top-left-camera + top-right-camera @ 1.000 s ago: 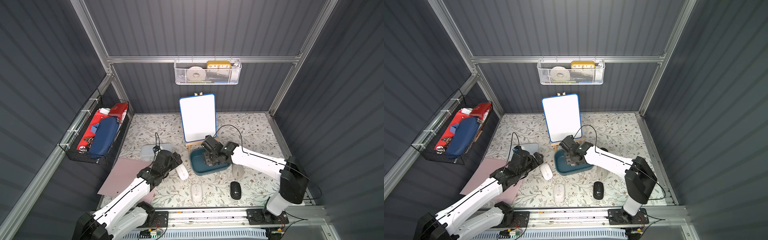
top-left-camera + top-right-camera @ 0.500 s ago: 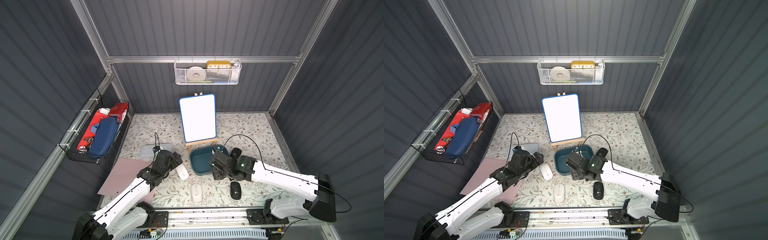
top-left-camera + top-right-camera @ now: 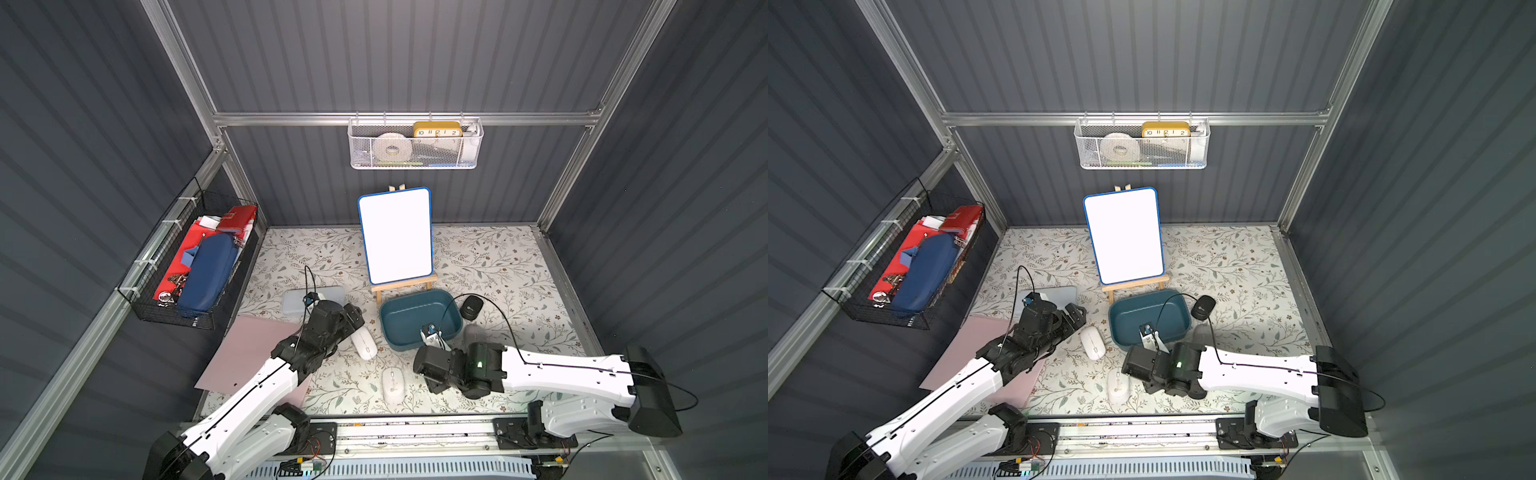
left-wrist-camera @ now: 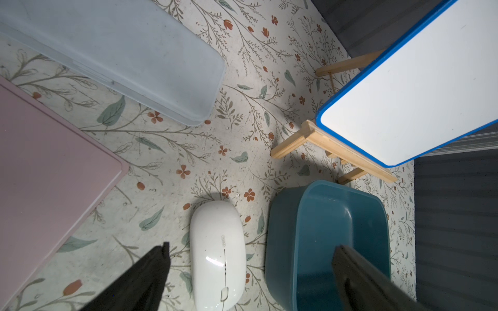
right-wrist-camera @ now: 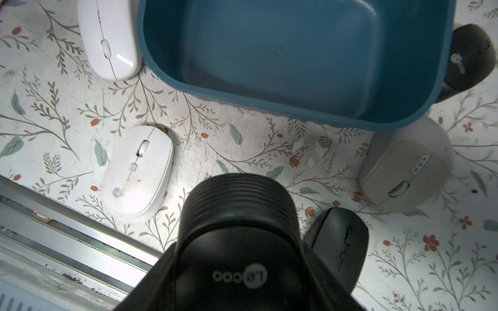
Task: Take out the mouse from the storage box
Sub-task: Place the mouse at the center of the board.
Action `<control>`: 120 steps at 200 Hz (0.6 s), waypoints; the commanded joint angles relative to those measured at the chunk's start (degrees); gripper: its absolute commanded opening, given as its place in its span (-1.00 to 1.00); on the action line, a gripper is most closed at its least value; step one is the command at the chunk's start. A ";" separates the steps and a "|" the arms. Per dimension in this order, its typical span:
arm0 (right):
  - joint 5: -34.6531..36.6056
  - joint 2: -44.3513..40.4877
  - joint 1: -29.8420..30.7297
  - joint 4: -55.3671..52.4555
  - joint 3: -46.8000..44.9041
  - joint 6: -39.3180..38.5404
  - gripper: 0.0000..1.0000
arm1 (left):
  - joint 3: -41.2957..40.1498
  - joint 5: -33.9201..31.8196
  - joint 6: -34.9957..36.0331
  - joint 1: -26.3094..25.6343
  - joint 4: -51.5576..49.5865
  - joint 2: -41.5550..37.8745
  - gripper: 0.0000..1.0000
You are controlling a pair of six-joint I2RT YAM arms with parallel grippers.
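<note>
Since the lower middle of the right wrist view is filled by it, you get a clean read: the right gripper (image 5: 237, 258) is clamped on a black ribbed mouse (image 5: 237, 212), fingers (image 5: 151, 290) on both flanks, white logo showing on its back. That mouse is outside the storage box (image 5: 269, 53), over the floral mat (image 5: 242, 145) on the box's near side, toward the rail (image 5: 80, 231). You can't tell from any view whether it touches the mat. Box interior shows only bare teal bottom, in both top views and both wrist views.

Around it on the mat you have:
- a glossy white mouse (image 3: 364, 343) just beside the wall on the side of the left arm (image 3: 257, 386)
- a matte white mouse (image 3: 392, 384) nearer the rail
- a grey mouse (image 5: 404, 167) just beside the corner on the side of the right arm (image 3: 561, 370)
- a rounded black mouse (image 3: 471, 306) at the far corner on that same side, close to the wall

A flat black mouse (image 5: 339, 242) lies on the mat right next to the held one; the right arm hides it in both top views.

Left gripper (image 4: 250, 247): jaws spread wide, gripping nothing, hovering above the glossy white mouse and the box's wall.

Behind the box a whiteboard (image 3: 395, 235) stands on a wooden easel (image 3: 405, 284). A pale blue-grey case (image 3: 293, 299) and a pink sheet (image 3: 249, 353) lie by the left arm, apart from the box.
</note>
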 commanded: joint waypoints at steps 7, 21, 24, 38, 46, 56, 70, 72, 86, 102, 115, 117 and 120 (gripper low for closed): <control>0.49 1.63 2.02 1.45 -2.22 2.90 0.05 | -0.67 0.65 -0.86 0.35 -1.15 -0.83 0.99; -0.11 2.73 2.68 2.48 -2.86 3.57 0.05 | -0.62 0.74 -0.94 0.34 -1.42 -0.96 0.99; -0.16 2.95 2.69 2.59 -2.95 3.74 0.05 | -0.59 0.79 -0.94 0.33 -1.42 -1.00 0.99; -0.40 3.90 2.69 3.45 -3.30 4.30 0.05 | -0.78 0.73 -1.02 0.38 -1.51 -1.25 0.99; -1.03 4.54 4.49 3.86 -3.43 4.56 0.05 | -0.93 0.79 -1.03 0.31 -1.59 -1.41 0.99; -1.49 5.43 4.60 4.55 -3.74 4.91 0.05 | -1.03 0.69 -1.11 0.37 -1.73 -1.57 0.99; -2.17 6.69 4.75 5.55 -4.12 5.25 0.05 | -1.14 0.59 -1.21 0.34 -1.86 -1.74 0.99; -2.22 6.85 4.79 5.68 -4.13 5.29 0.05 | -1.20 0.57 -1.16 0.32 -1.86 -1.74 0.99; -2.56 8.01 4.95 6.74 -4.50 5.38 0.05 | -1.36 0.57 -1.29 0.37 -1.86 -1.97 0.99; -2.78 9.16 4.97 7.42 -4.58 5.27 0.05 | -1.47 0.62 -1.25 0.40 -1.77 -2.06 0.99; -2.65 10.02 4.98 8.05 -4.64 5.12 0.05 | -1.60 0.66 -1.21 0.31 -1.60 -2.05 0.99; -2.57 10.12 4.98 8.06 -4.66 5.12 0.05 | -1.58 0.65 -1.21 0.37 -1.59 -2.06 0.99; -2.48 10.31 4.98 8.20 -4.66 5.11 0.05 | -1.63 0.70 -1.16 0.33 -1.59 -1.98 0.99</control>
